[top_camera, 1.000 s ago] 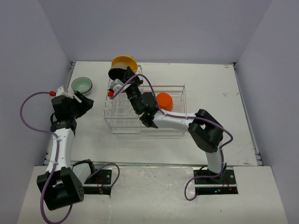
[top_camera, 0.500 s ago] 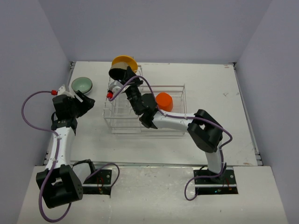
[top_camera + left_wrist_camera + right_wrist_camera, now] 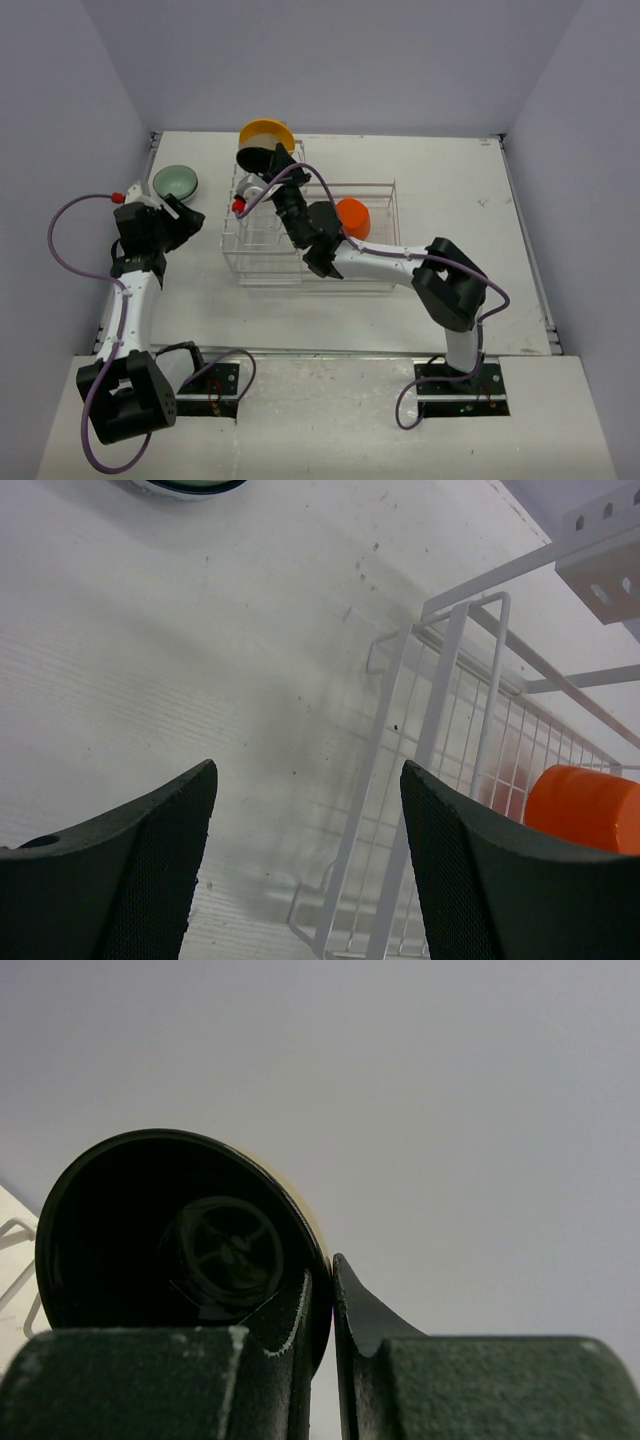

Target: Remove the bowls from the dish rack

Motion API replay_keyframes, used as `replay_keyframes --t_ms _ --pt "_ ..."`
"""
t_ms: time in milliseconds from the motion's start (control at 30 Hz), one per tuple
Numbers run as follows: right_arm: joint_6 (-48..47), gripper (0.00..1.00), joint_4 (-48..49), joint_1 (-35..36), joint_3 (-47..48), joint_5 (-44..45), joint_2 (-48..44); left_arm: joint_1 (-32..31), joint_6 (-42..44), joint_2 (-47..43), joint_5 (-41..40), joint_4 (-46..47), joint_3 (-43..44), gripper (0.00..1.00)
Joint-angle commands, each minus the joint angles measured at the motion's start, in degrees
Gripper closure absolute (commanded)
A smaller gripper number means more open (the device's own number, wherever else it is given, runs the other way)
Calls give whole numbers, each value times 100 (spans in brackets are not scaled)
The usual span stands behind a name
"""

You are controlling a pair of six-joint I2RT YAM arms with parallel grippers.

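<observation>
Black bowl point(image 3: 254, 158): stands on edge in the tall slotted section of the dish rack point(image 3: 300, 235), at its far left corner, just near of the yellow bowl point(image 3: 266, 133), which stands upright there too.
Right jaws: clenched on the black bowl's rim, one finger on each face of the wall (the right wrist view shows the rim pinched thin between them). A rim pinch suits a bowl held on edge, since the slots leave little room around its body.
Right arm point(image 3: 370, 260): reaches across the low basket toward the far left, probably so the bowl can be drawn up out of its slot.
Left jaws: released and holding nothing, over bare tabletop point(image 3: 450, 180) just left of the rack, near the pale mint bowl point(image 3: 175, 181), which sits on the tabletop outside the rack.
Orange bowl point(image 3: 352, 215): in the low basket, not yet unloaded.
Step in hand: lifting the black bowl clear, by the look of it.
</observation>
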Motion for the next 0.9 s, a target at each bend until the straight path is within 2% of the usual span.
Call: replay_keyframes --t_ms 0,200,367,433,467,567,600,667,700,767,867 --pt "5 100 475 41 152 -66 -639 -39 50 -7 -17 66 230 26" --pt "83 100 80 58 293 -57 -832 -57 59 -86 -87 -127 344 26" --pt "442 100 -640 85 468 109 -1157 -57 146 -288 9 -505 941 25" --pt "689 100 -1351 93 678 232 -1323 -57 173 -393 132 -732 1379 24" --pt "1169 100 -2302 93 853 320 -1377 -57 190 -463 202 -768 1504 24" --pt "1952 100 -3310 146 1433 391 -1544 -48 234 -604 510 -813 1890 22" --pt "2130 100 -4236 155 1949 435 -1510 -48 234 -622 589 -813 1970 22" --pt "2498 100 -4744 164 2277 479 -1474 -57 270 -657 870 -822 2120 22" --pt "2683 100 -5590 164 2775 383 -1439 -48 348 -709 1019 -735 2172 21" --pt "3034 100 -6324 164 3269 426 -1421 -205 480 -518 1380 -900 2365 24" --pt "3511 100 -7222 155 3771 251 -1421 -487 577 -516 1854 -629 2217 26"
